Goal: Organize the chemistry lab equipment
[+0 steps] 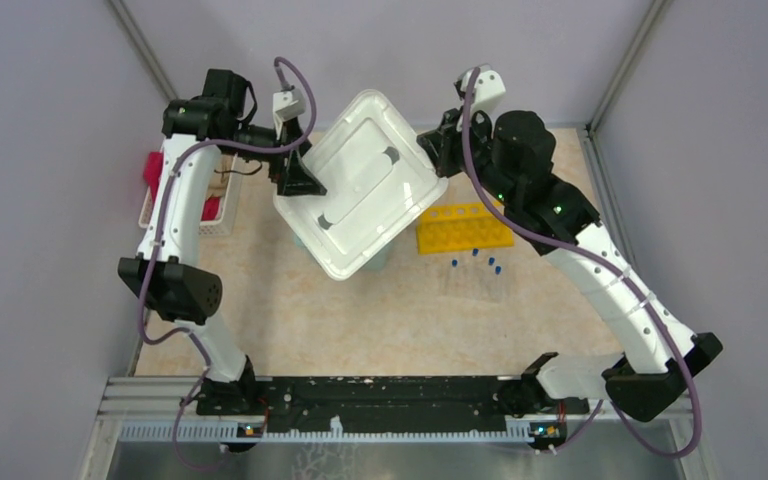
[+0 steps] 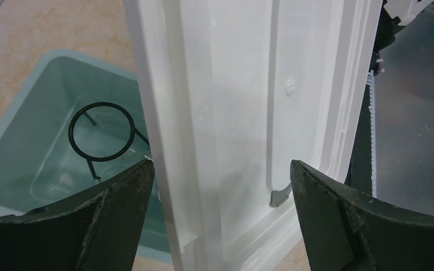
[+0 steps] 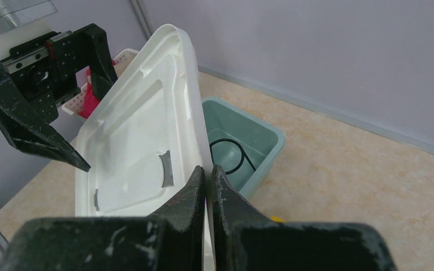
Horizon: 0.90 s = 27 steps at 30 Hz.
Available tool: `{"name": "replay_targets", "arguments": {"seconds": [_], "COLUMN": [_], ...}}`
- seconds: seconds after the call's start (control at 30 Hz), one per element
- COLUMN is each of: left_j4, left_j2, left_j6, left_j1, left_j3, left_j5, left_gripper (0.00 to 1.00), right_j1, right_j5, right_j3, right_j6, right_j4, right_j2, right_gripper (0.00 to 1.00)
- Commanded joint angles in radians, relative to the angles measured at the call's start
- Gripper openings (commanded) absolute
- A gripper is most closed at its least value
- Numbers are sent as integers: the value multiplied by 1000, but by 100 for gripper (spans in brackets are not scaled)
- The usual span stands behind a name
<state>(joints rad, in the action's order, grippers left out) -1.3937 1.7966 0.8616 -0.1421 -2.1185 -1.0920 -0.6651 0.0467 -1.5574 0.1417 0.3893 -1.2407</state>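
Under lid [image 2: 243,113], black ring [image 2: 102,104], probably wire

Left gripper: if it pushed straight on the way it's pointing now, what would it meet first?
The white lid, tilted on edge directly ahead of the open left gripper. How near it is is hard to judge. The teal bin with the black wire ring lies beyond, off to one side.

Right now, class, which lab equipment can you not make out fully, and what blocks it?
- Teal bin: top view, almost wholly under the white lid.
- Wire ring: left wrist view, handle runs behind the lid.
- Test tubes: top view, too small to count; only blue caps stand out.
- Yellow rack: right wrist view, all but a sliver behind the right tool.
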Motion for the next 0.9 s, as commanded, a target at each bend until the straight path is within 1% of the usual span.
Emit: {"name": "replay_targets", "arguments": {"seconds": [0.0,0.1,0.2,0.3,0.47,0.67,0.7,0.73,0.8,0.87], "left_j4": [-19,-19,-19,-19,-20,-18,-19,-19,-19,-19], "left_j2": [-25,-27,-34,-42,-34,-44,-46,-48,-52,-52], "left_j6": [13,4,-7,-12,-24,-8,-3,5,23,39], "left_j1": [-13,-13,-14,-16,-20,-22,-22,-22,-22,-22], "left_j3": [-4,-2,8,26,43,41,43,46,49,49], "left_j5": [-104,-113,-130,-140,-135,-133,-129,-126,-117,-103], "left_gripper": [95,90,79,74,54,44,42,40,34,30], "right_j1": [-10,-11,-11,-11,-11,-11,-11,-11,-11,-10], "right_j5": [-19,-19,-11,4,14,37,43,47,57,66], "right_j3": [-17,-8,5,17,4,6,9,10,5,-9], "right_j6": [12,5,-1,-8,-10,-8,-10,-11,-12,-5], "right_j4": [-101,-110,-123,-144,-150,-148,-147,-147,-138,-123], "right_j2": [49,56,62,68,47,31,28,27,18,3], "right_gripper": [0,0,0,0,0,0,3,10,29,39]}}
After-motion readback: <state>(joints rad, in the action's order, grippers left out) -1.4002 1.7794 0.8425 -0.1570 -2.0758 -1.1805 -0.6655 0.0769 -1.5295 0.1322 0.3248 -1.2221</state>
